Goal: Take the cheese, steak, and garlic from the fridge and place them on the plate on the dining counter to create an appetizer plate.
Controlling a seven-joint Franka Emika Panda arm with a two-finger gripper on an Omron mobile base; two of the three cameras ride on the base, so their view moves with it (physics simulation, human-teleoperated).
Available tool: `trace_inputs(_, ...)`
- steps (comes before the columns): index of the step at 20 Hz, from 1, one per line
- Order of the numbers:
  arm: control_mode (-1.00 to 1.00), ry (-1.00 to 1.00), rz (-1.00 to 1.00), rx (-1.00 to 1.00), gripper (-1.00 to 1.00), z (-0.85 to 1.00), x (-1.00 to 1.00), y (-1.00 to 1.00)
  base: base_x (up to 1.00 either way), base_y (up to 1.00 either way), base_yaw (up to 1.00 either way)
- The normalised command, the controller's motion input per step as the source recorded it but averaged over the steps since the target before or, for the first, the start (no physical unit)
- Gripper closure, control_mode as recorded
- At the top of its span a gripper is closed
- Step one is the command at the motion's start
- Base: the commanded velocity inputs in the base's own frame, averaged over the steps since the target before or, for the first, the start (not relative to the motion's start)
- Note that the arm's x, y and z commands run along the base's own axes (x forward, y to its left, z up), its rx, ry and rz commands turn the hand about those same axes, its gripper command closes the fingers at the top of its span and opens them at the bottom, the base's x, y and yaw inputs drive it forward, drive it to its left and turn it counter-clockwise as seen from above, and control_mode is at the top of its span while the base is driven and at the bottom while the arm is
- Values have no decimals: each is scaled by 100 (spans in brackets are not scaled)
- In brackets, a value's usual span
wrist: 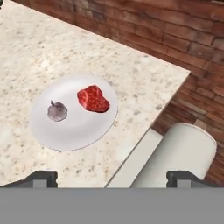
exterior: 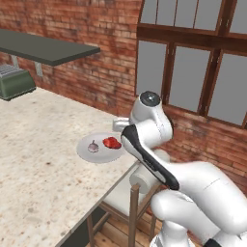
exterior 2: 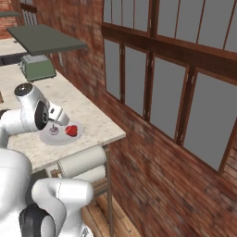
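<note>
The gripper (wrist: 111, 177) hangs above the counter edge, its fingertips (wrist: 41, 177) spread wide and empty. Below, the plate (wrist: 72, 131) sits on the dining counter (wrist: 39, 52) near the corner. The steak (wrist: 93, 99), a dark-red slab, and the garlic (wrist: 57, 111), a pale bulb, lie on it, apart. The cheese remains to be delivered.

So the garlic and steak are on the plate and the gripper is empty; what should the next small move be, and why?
Probably pull the arm back from the dining counter and head for the fridge to fetch the cheese. The plate holds just the garlic and the steak, lying apart, and no cheese is on it. The gripper hangs open and empty above the counter edge, beside the plate.
</note>
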Motion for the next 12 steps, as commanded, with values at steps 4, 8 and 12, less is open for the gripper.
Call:
trace_inputs(4, -100, 0, 18, 0, -100, 100, -91, -8, 0, 0, 0)
trace_inputs(8, -100, -1, 15, 0, -100, 94, -100, -19, 0, 0, 0)
trace_inputs(12, -100, 0, 7, 0, -100, 69, -100, -47, 0, 0, 0)
